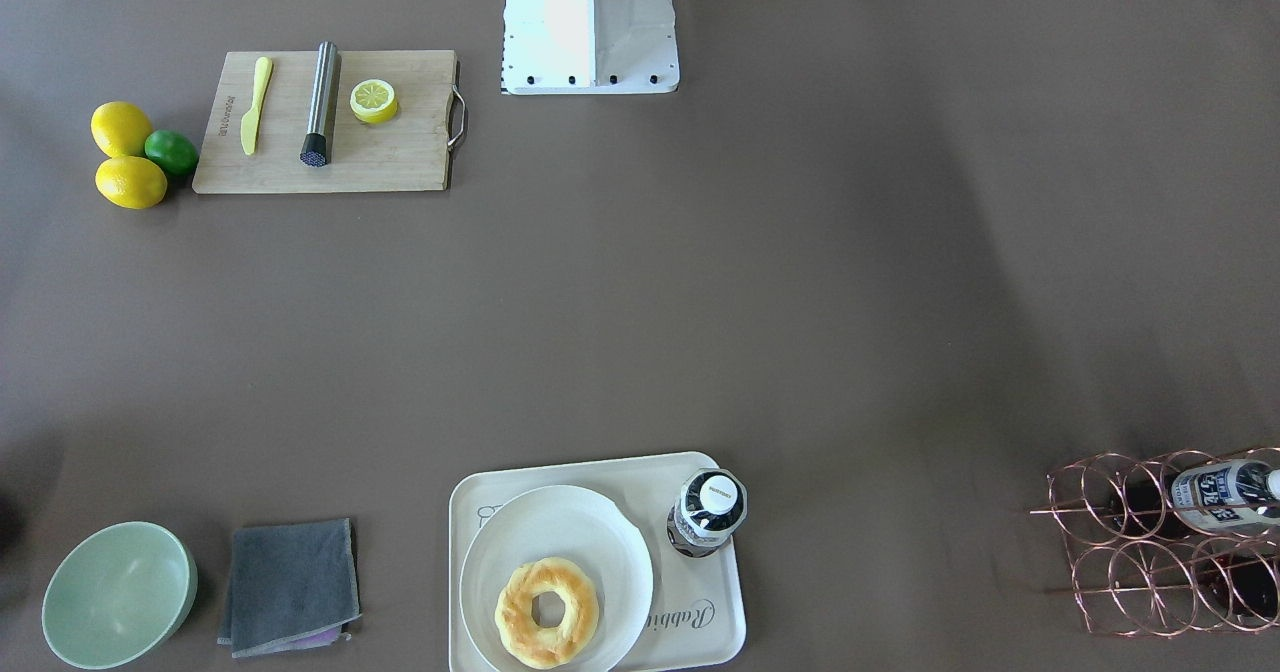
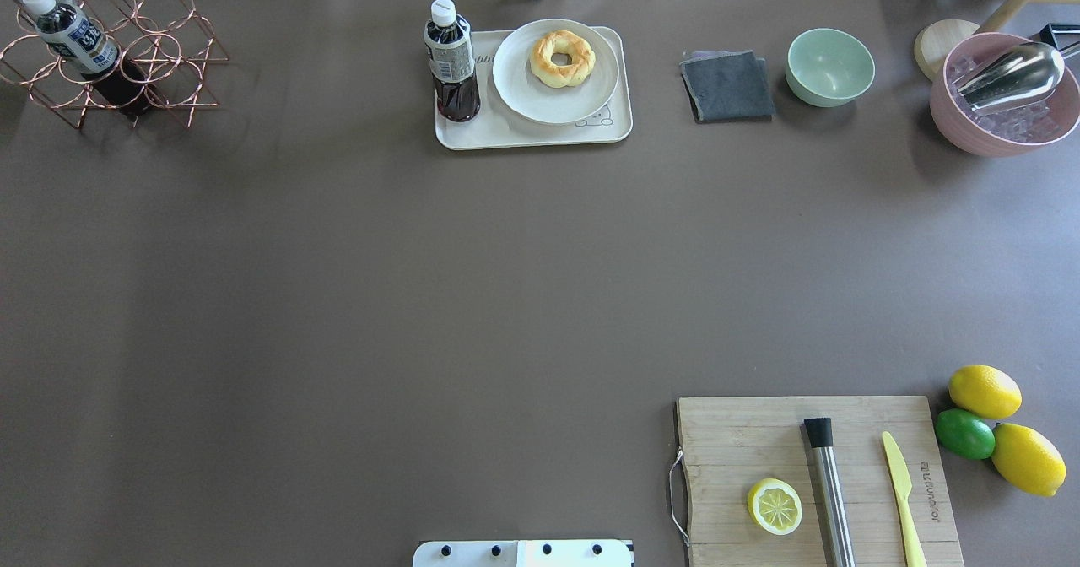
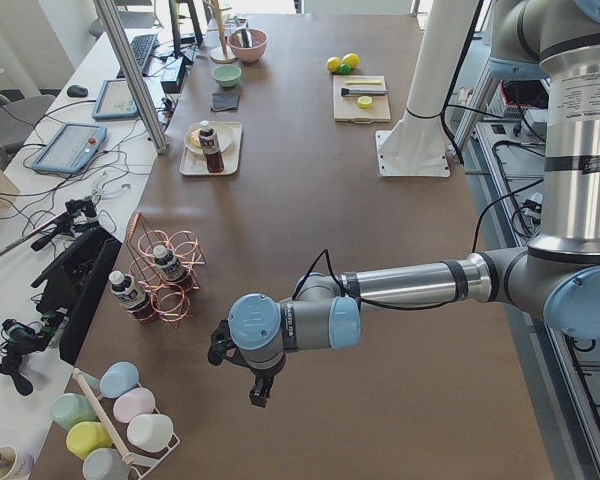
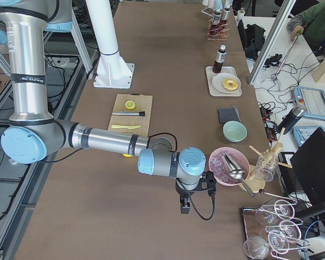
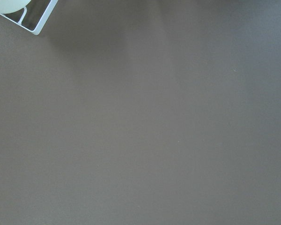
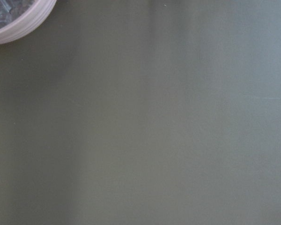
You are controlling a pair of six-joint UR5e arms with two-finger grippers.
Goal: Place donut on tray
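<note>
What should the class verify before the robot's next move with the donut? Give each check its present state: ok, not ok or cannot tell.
1. Target found: ok; the donut lies flat on the white plate.
2. Plate sits on the tray: ok.
3. Bare tray room for the donut: probably not ok; the plate and the upright bottle cover most of it.
4. State of the left gripper: cannot tell whether it is open; it is empty, but shows from the side only.
5. State of the right gripper: cannot tell, likewise.
</note>
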